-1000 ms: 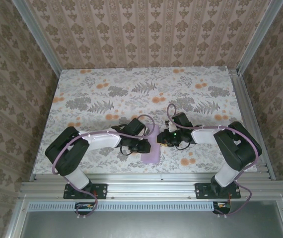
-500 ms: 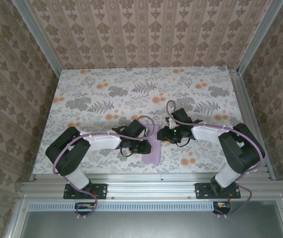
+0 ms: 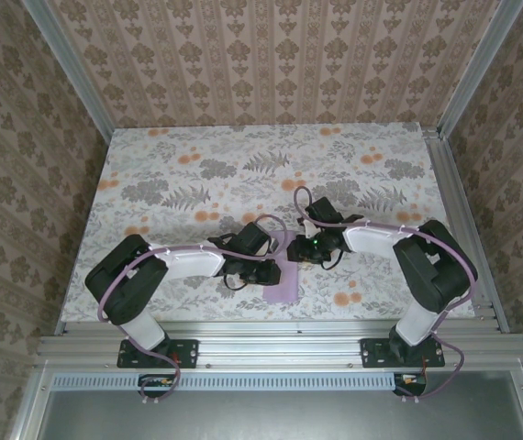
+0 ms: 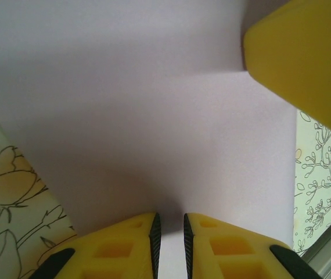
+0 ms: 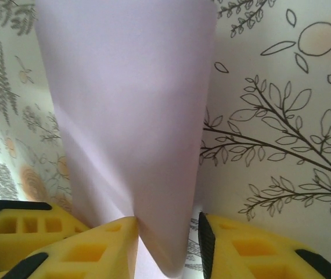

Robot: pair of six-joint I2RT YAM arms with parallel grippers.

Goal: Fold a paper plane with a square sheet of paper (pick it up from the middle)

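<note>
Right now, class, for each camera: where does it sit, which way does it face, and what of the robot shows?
Top external: above and behind the bases, looking down at the floral table; both arms show, left hand and right hand at the lilac paper.
Left wrist: on the left arm, facing along its yellow fingers onto the paper.
Right wrist: on the right arm, facing past its yellow fingers along the tapering paper.
Shared: the paper appears in all three views.
</note>
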